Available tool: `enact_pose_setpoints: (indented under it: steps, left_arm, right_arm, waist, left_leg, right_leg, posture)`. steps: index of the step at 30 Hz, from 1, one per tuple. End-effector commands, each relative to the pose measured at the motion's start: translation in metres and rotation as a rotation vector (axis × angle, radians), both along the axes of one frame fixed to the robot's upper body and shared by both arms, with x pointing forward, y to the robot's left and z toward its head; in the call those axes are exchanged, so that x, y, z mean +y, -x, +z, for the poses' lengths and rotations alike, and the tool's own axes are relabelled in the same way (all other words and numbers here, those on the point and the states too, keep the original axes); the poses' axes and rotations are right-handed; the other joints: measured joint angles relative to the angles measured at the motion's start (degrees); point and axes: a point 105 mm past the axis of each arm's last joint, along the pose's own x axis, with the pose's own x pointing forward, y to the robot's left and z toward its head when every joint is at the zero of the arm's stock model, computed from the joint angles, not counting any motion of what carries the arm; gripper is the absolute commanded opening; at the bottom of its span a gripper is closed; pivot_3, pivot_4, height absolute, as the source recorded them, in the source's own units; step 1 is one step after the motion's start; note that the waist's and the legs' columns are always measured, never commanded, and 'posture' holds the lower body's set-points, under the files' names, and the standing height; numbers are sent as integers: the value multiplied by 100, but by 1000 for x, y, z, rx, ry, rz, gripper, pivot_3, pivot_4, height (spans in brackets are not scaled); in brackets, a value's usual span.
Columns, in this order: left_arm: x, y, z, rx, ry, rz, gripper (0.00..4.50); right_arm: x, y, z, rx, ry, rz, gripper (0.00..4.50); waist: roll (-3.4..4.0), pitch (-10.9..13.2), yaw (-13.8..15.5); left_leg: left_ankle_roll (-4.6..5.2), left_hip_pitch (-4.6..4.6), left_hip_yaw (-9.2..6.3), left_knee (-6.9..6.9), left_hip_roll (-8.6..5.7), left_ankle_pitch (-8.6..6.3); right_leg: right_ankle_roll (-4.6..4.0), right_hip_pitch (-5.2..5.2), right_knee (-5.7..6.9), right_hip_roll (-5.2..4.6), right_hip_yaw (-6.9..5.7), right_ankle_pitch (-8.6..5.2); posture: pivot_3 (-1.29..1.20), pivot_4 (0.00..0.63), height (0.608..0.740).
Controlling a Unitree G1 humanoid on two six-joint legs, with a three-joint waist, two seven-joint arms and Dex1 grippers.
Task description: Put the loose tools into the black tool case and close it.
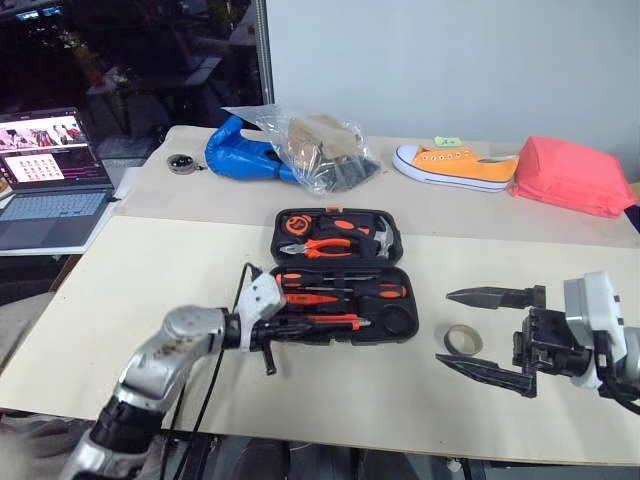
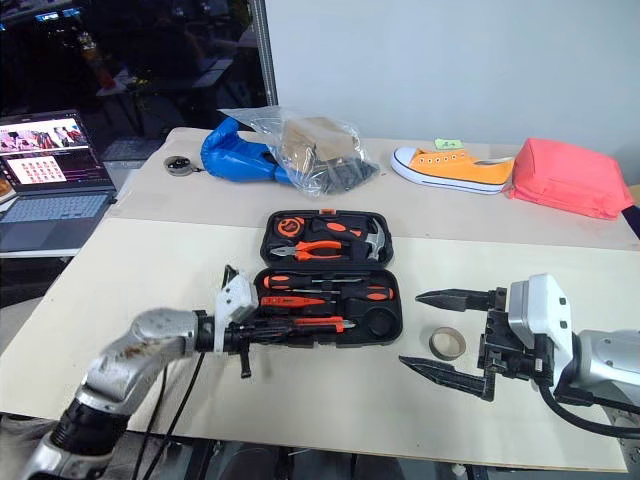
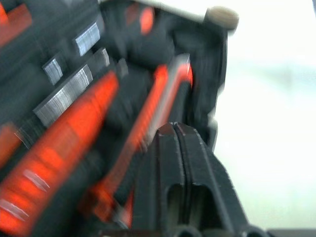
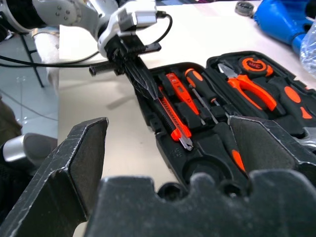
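Tools sit in the open black tool case (image 1: 340,275) in the middle of the tabletop (image 1: 150,290): two long screwdrivers (image 1: 345,290) with orange-black handles lie in the near half, with a slim orange tester screwdriver (image 1: 305,299) beside them and the utility knife (image 1: 335,321) along the near edge. The far half of the case holds orange-handled pliers (image 1: 320,246) and a hammer (image 1: 382,240). The small tan tape ring (image 1: 463,340) lies loose on the tabletop, to the right of the case and apart from it. The left hand (image 1: 285,327) is closed with its fingers pressed together, empty, at the case's near left corner beside the knife. The right hand (image 1: 480,335) is wide open, held well above the tabletop near the tape ring without touching it. A laptop (image 1: 45,175), a blue boxing glove, a clear plastic bag (image 1: 320,145), an orange shoe (image 1: 455,165) and a pink pouch (image 1: 575,175) lie farther back.
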Motion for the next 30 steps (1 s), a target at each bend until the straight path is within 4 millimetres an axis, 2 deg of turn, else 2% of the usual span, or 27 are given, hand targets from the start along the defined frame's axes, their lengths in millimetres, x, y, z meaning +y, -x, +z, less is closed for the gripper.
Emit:
enact_pose_setpoints:
  steps: [1,5,6,7,9,11,13,17,18,19,21,23,25,26,28,30]
  left_arm:
    - [10,-5,-41,32,-146,96,59]
    - [5,0,-55,120,-146,80,59]
    - [3,-2,-53,133,-120,76,59]
    - [1,-4,-50,132,-96,76,59]
    - [-4,-6,-28,85,23,54,59]
    - [-2,-9,3,16,143,59,59]
    - [4,-4,25,-56,180,29,59]
    - [12,12,62,-91,221,-79,59]
    - [12,15,68,-85,228,-101,555]
    - [11,22,73,-85,219,-151,715]
    - [10,34,81,-87,185,-227,1504]
    - [11,43,91,-94,153,-287,2112]
    - [9,48,98,-91,130,-315,2927]
    - [7,52,102,-78,124,-338,3166]
    - [2,58,109,-60,125,-371,3853]
    - [-1,58,114,-68,133,-375,3853]
  right_arm:
    - [0,1,8,-31,8,16,4500]
    - [2,3,9,-25,13,25,4500]
    - [3,4,8,-20,13,24,4500]
    - [3,4,7,-16,14,22,4500]
    - [2,4,6,-7,12,-6,4500]
    - [-3,1,4,3,15,-67,4500]
    - [-11,1,-1,17,48,-126,4500]
    - [-30,2,-31,93,212,-262,4500]
    - [-32,3,-36,114,232,-273,4500]
    - [-33,8,-43,148,264,-262,4500]
    - [-37,8,-55,245,310,-313,4500]
    - [-36,2,-59,328,266,-358,3994]
    - [-30,-4,-61,314,280,-362,3321]
    - [-30,-7,-65,327,286,-383,3099]
    - [-34,-14,-71,338,317,-420,3031]
    - [-35,-20,-76,334,346,-440,3031]
  waist:
    - [6,-13,10]
    - [30,-35,46]
    - [29,-35,46]
    - [30,-35,46]
    - [35,-38,46]
    - [36,-39,36]
    - [31,-34,16]
    - [25,-32,15]
    - [25,-32,19]
    - [28,-33,19]
    - [30,-35,21]
    - [20,-29,-17]
    - [9,-22,-38]
    - [9,-21,-36]
    - [4,-17,-34]
    - [3,-16,-32]
  left_leg:
    - [0,2,0,-1,0,0]
    - [0,49,1,1,-4,-1]
    - [-1,75,3,0,-3,-1]
    - [-1,88,3,-1,0,-1]
    - [-2,98,4,-4,2,-1]
    - [0,96,5,-5,3,0]
    - [1,86,8,-5,8,0]
    - [3,68,6,-10,14,2]
    - [3,59,5,-14,12,1]
    - [0,49,5,-15,10,-1]
    - [-1,18,9,-13,0,-7]
    - [0,-10,13,-12,-3,-9]
    - [0,-16,13,-10,-2,-8]
    - [0,-15,12,-11,-2,-8]
    - [0,-12,7,-11,0,-7]
    - [0,-10,7,-10,-1,-7]
  right_leg:
    - [0,2,0,0,0,0]
    - [3,62,-4,-13,1,-2]
    - [39,81,-7,-13,2,-27]
    - [40,91,-9,-11,2,-30]
    - [3,99,-9,-16,5,-46]
    - [-2,96,-8,-17,8,-38]
    - [-4,84,-8,-15,12,-32]
    - [14,67,-8,-6,7,-22]
    - [2,64,-10,-8,4,-25]
    - [-4,58,-9,-12,1,-27]
    - [4,30,-11,-18,3,-31]
    - [10,0,-13,-18,10,-30]
    - [9,-9,-11,-15,11,-28]
    - [10,-9,-10,-12,11,-28]
    - [20,-10,-9,-6,7,-34]
    - [39,-10,-8,-6,7,-45]
  posture:
    - [0,150,740]
    - [0,150,740]
    - [0,150,740]
    - [0,150,740]
    - [0,150,740]
    - [0,150,740]
    - [0,150,740]
    - [0,150,740]
    - [0,150,740]
    - [0,150,740]
    - [0,150,740]
    - [0,150,740]
    - [0,150,740]
    - [0,150,740]
    - [0,150,740]
    - [0,150,740]
